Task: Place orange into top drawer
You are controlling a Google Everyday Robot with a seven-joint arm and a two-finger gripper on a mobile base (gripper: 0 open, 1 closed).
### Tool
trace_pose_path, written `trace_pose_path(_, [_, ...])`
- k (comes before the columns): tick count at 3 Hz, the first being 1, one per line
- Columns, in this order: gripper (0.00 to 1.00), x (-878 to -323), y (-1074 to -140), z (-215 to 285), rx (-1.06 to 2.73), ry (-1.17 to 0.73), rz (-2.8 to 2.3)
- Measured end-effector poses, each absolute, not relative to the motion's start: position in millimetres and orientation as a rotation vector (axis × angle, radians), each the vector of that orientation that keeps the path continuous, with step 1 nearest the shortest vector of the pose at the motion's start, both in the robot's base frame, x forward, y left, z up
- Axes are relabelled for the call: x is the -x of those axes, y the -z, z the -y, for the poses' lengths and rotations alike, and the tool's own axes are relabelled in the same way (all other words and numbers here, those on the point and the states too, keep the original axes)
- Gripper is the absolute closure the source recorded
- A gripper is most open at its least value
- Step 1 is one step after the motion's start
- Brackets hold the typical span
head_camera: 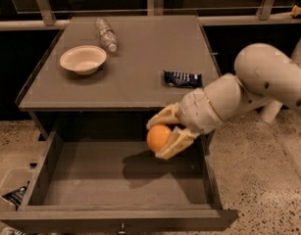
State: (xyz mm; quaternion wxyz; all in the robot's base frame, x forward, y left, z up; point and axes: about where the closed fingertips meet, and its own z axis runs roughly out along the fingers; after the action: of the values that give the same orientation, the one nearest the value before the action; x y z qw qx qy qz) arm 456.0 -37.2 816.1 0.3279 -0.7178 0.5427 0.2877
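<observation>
The orange [158, 137] is small, round and smooth. My gripper [165, 133] is shut on the orange, with cream fingers above and below it. It holds the orange in the air over the back right part of the open top drawer [125, 177], just in front of the table's front edge. The drawer is a wide grey-brown box, pulled out, with a small knob on its front panel. The orange's shadow falls on the drawer floor.
On the grey tabletop [140, 67] stand a cream bowl [83, 58] at the left, a plastic bottle [106, 34] lying at the back, and a dark snack packet [182, 78] at the right. A wrapper [13, 196] lies on the speckled floor left of the drawer.
</observation>
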Motion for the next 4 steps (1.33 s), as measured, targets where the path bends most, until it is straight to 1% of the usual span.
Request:
trace_pose_path(1, [1.0,-414,-751,28,1.815,-0.901,-1.488])
trace_pose_path(2, [1.0,-392,-728,24,1.839,-0.955,-1.514])
trace_pose_path(3, [1.0,-396,-732,24,1.836,-0.945,-1.509])
trace_pose_path(4, [1.0,-403,-717,20,1.836,-0.903,-1.571])
